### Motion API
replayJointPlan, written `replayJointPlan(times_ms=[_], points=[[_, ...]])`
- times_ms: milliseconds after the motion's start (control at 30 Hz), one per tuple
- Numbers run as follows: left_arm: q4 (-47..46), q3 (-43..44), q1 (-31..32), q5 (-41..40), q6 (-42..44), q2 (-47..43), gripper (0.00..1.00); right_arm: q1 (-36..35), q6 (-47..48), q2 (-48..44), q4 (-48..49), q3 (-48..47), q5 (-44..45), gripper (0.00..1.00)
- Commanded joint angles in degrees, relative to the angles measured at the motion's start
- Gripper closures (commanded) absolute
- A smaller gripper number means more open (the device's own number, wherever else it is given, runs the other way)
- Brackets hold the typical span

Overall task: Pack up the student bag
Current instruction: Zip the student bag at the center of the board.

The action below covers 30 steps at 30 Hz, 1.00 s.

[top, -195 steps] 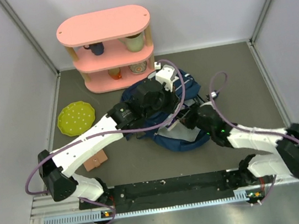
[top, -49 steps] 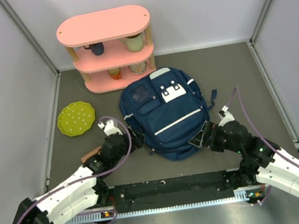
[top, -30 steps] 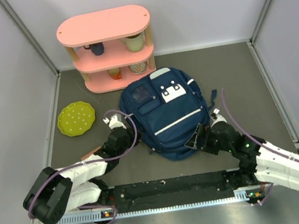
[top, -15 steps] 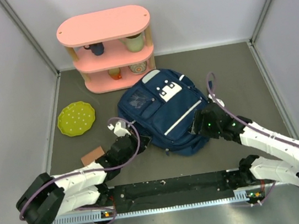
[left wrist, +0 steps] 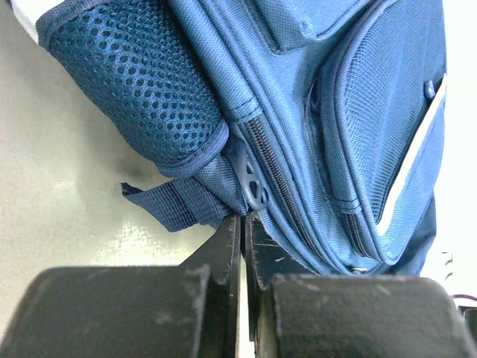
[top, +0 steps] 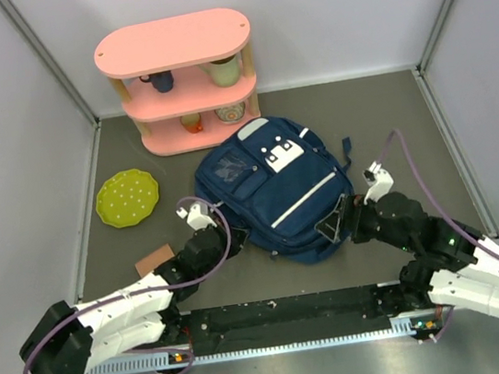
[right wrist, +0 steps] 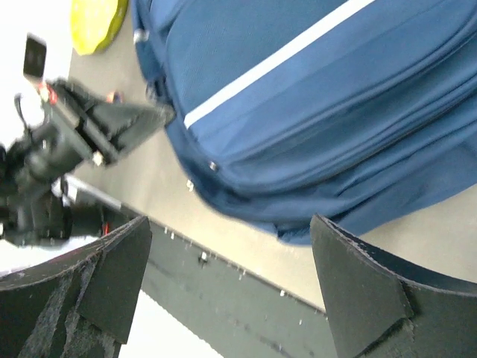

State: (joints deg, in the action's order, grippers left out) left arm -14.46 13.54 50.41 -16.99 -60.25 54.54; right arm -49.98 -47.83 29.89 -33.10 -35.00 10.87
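The large navy-blue fabric backpack [top: 274, 193] with thin white stripes and white square patches lies flat on the dark grey table [top: 389, 121], front pockets facing up. It sits in the middle of the overhead frame, its top tilted toward the lower right. Just above it, at the upper left, stands the pink three-tier oval shelf [top: 171, 42] with a few cups on its lower levels.

My left gripper [left wrist: 243, 218] is clenched, its two black fingers pressed flat together. In my left wrist view the tips sit at the lower centre of the frame, right against the foot of the blue plastic zipper pull [left wrist: 253, 183]. That pull lies beside the bag's perforated mesh side pocket [left wrist: 134, 82] and a short webbing strap end [left wrist: 175, 203]. I cannot tell whether the tips pinch the pull or only touch it.

My right gripper [right wrist: 229, 222] is released, fingers spread wide with nothing between them. It hovers near the bag's lower right corner in the overhead frame.

A round yellow-green dotted plate [top: 127, 197] lies at the left of the overhead view, well apart from the bag. Below it, a small brown rectangular block [top: 154, 258] rests close beside my left arm.
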Motion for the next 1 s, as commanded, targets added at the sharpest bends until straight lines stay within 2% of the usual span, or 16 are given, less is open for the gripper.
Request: replayJointPlan(times_ms=[0,33,133,200,233,267,367,600,767,967], points=[[-2.2,4.6,0.6,0.6,1.9,0.6,1.00,-9.5,-4.5,2.3,-1.4,-0.6,4.6,0.16],[-2.3,5.0,0.7,0.9,1.9,1.0,1.00,-15.3,-5.1,4.1,0.3,-0.7,8.2,0.16],[-2.9,5.9,0.8,1.7,1.8,2.1,1.00,-25.2,-8.3,12.5,0.7,-3.4,17.6,0.17],[-2.9,6.1,1.0,1.9,1.7,2.5,1.00,-29.3,-11.4,16.8,0.8,-5.1,21.9,0.17],[-2.9,6.2,1.1,2.0,1.5,2.6,1.00,-31.1,-12.5,20.5,0.9,-6.7,26.8,0.17],[-2.9,6.3,1.1,2.1,1.4,2.6,1.00,-35.2,-15.0,22.5,0.7,-7.4,29.6,0.17],[-2.7,6.3,1.2,2.1,1.4,2.0,1.00,-39.0,-19.6,29.3,0.8,-10.8,35.9,0.20],[-0.7,7.1,1.4,2.8,2.2,0.6,1.00,-39.9,-26.5,43.2,0.8,-19.0,36.6,0.33],[0.3,8.4,1.4,4.2,5.1,-0.5,1.00,-39.9,-34.6,46.2,0.8,-19.6,36.2,0.45],[0.4,8.4,1.6,4.8,6.4,-1.9,1.00,-39.8,-39.3,47.2,0.8,-17.8,36.4,0.49]])
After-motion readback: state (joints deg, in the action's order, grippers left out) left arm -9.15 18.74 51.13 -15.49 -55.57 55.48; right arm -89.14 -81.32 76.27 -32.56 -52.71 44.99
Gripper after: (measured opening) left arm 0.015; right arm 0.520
